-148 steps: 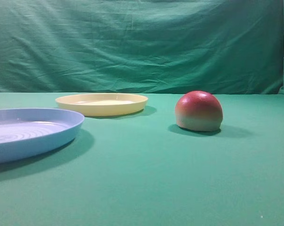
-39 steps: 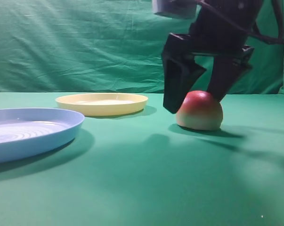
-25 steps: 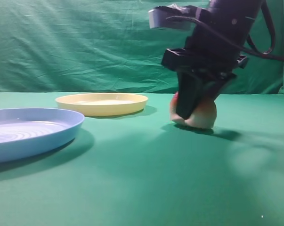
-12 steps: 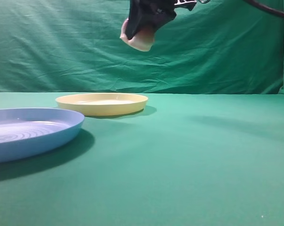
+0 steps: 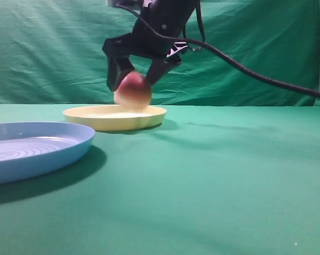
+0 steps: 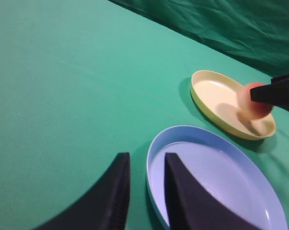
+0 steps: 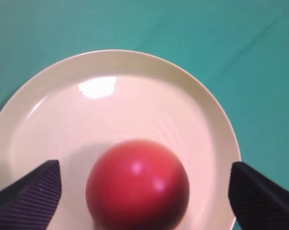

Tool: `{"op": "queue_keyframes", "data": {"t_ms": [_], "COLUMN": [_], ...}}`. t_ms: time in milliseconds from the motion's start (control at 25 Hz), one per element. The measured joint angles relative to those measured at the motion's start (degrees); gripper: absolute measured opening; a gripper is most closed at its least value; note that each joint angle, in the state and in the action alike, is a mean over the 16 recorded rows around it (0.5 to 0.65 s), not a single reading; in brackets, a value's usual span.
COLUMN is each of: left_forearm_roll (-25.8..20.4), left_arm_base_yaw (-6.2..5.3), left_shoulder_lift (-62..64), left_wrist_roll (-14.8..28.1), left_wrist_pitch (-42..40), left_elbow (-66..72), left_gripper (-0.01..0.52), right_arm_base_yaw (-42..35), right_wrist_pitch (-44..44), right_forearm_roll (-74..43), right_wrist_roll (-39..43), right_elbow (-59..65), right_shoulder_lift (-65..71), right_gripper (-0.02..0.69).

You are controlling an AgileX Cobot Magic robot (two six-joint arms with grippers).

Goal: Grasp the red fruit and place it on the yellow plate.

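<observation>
From where I sit, the green cloth-covered table (image 5: 213, 180) fills nearly every view, and next in size is the light-blue plate (image 5: 32, 151), which lies well off to the side of my right gripper (image 5: 134, 74) and directly ahead of my left gripper (image 6: 143, 191). The left gripper's two dark fingers stand a little apart with nothing between them, so I read it as released and idle. The yellow plate (image 7: 192, 103) sits straight beneath the right jaws, its rim showing at the top and sides of the wrist view. Those jaws are spread wide: both pads sit at the far edges of that view, clear of the red fruit (image 7: 137, 184), which lies between and below them, over the plate's middle. It looks blurred in the side view, so I think it is dropping free, though I cannot be sure it is not already resting on the plate. To do this release well, I would hold the wrist level and centred, let the fruit settle, then lift straight up so neither pad nudges it toward the rim. I can read no brand, label or writing anywhere.
</observation>
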Motion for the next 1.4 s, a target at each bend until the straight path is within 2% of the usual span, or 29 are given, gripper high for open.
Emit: {"op": "queue_keyframes", "data": {"t_ms": [400, 560, 720, 1160, 1400], "left_forearm_roll": [0.0, 0.0, 0.0, 0.0, 0.0], "left_arm_base_yaw": [0.0, 0.0, 0.0, 0.0, 0.0], "left_shoulder_lift": [0.0, 0.0, 0.0, 0.0, 0.0], "left_wrist_roll": [0.0, 0.0, 0.0, 0.0, 0.0], "left_wrist_pitch": [0.0, 0.0, 0.0, 0.0, 0.0], "left_elbow": [0.0, 0.0, 0.0, 0.0, 0.0], "left_gripper": [0.157, 0.157, 0.157, 0.157, 0.157], "right_arm_base_yaw": [0.0, 0.0, 0.0, 0.0, 0.0], "right_wrist_pitch": [14.5, 17.65, 16.86, 7.02, 9.35], "right_forearm_roll": [-0.06, -0.04, 0.15, 1.09, 1.51], "right_wrist_roll": [3.16, 4.98, 6.62, 7.43, 7.56], "right_elbow": [-0.48, 4.46, 13.38, 46.36, 57.01], "right_shoulder_lift": [-16.95, -26.67, -37.51, -70.11, -85.69], "right_gripper": [0.12, 0.023, 0.0, 0.0, 0.0]}}
